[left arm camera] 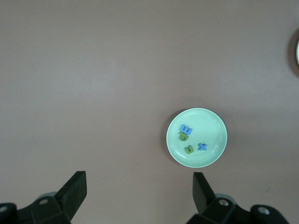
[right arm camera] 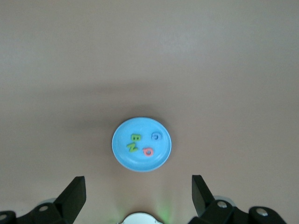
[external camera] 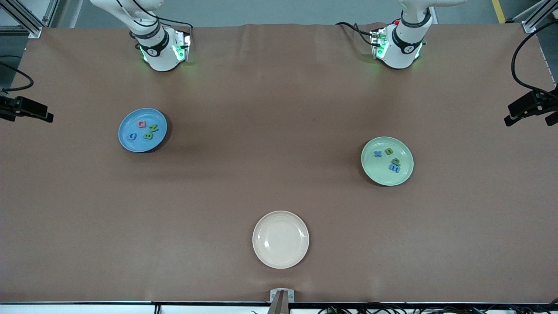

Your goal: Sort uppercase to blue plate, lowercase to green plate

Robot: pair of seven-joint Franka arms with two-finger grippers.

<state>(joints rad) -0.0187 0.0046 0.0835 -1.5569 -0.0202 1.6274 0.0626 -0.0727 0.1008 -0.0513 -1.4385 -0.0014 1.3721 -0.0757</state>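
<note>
Brown paper covers the desk, and three plates sit well apart on it. Toward the right arm's end lies the blue plate, carrying all four uppercase letters: the pinkish-red Q, the green N, the green B and the blue G. Seen from the right wrist camera, this plate lies on the desk well below the right gripper, roughly between its two fingers, which are spread wide with nothing between them.

Toward the left arm's end lies the green plate, carrying the four lowercase letters: the blue x, the small green u-like letter, the green p and the blue m-like letter. From the left wrist camera the plate lies well below the left gripper, closer to one of its fingers than to the other; these fingers are also spread wide and hold nothing.

Both arms hold their grippers high, out at the sides of the desk. The cream plate sits nearest the front camera, between the two coloured plates along the desk.
</note>
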